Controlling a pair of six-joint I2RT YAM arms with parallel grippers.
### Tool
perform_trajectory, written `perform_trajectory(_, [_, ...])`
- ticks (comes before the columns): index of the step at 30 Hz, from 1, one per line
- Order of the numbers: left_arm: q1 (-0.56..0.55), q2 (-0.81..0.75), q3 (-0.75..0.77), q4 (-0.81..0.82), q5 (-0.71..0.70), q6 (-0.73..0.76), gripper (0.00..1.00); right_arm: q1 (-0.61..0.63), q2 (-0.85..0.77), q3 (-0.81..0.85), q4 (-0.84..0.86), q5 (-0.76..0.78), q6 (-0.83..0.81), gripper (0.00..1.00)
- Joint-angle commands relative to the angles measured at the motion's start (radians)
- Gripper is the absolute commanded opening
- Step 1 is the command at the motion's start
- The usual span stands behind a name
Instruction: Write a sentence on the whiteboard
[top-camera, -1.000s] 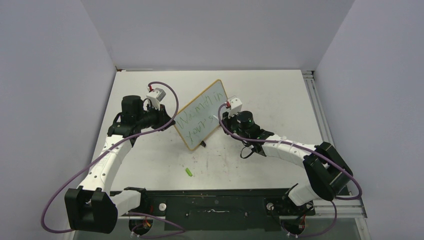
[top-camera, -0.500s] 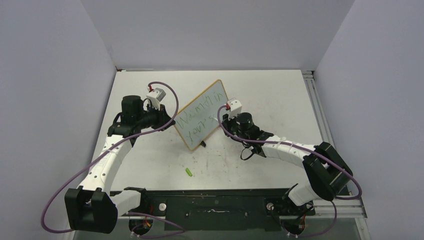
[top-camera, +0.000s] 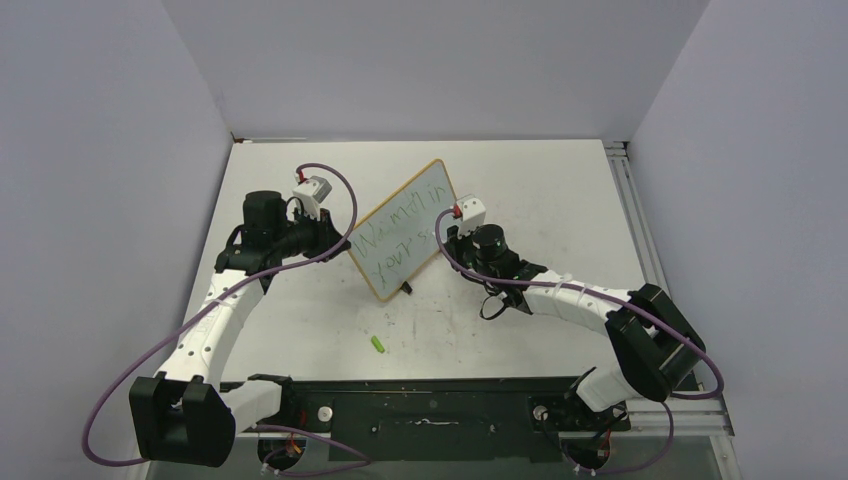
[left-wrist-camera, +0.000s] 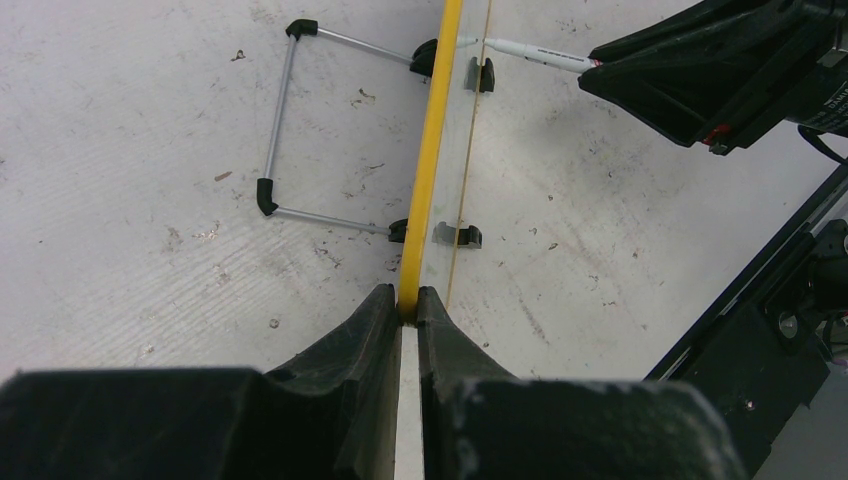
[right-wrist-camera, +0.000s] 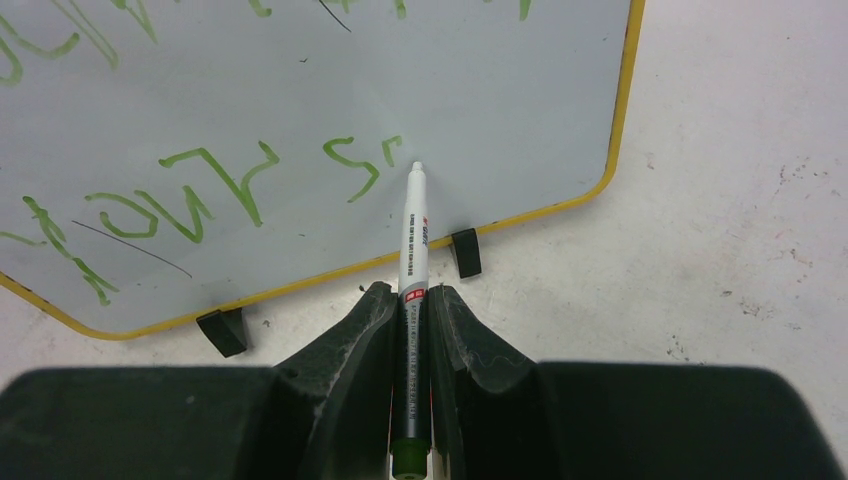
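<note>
The whiteboard (top-camera: 402, 214) stands tilted on its black feet in the middle of the table, yellow frame all round. My left gripper (top-camera: 341, 243) is shut on the whiteboard's left edge (left-wrist-camera: 430, 150), the frame pinched between both fingers (left-wrist-camera: 372, 330). The sentence (right-wrist-camera: 200, 190) runs in green over two lines; the lower line reads "yours" plus a short stroke. My right gripper (right-wrist-camera: 412, 295) is shut on a white marker (right-wrist-camera: 413, 240) with a green end, whose tip rests on the board just right of that stroke. The marker (left-wrist-camera: 530, 52) also shows in the left wrist view.
A small green marker cap (top-camera: 378, 344) lies on the table in front of the board. The board's wire stand (left-wrist-camera: 280, 130) spreads out behind it. A black rail (top-camera: 430, 405) runs along the near edge between the arm bases.
The right gripper with the marker has shifted slightly left, closer to the board's lower right part. The left arm and the board have stayed still.
</note>
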Motion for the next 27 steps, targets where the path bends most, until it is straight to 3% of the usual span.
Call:
perform_trajectory(1, [0.005,0.016,0.019,-0.045,-0.017,0.034,0.00,-0.001,0.012,0.045,0.051,0.012,-0.006,0.05])
perform_trajectory(27, [0.005,0.015,0.020,-0.044,-0.017,0.033,0.00,0.021,0.000,0.054,0.065,0.007,-0.011,0.05])
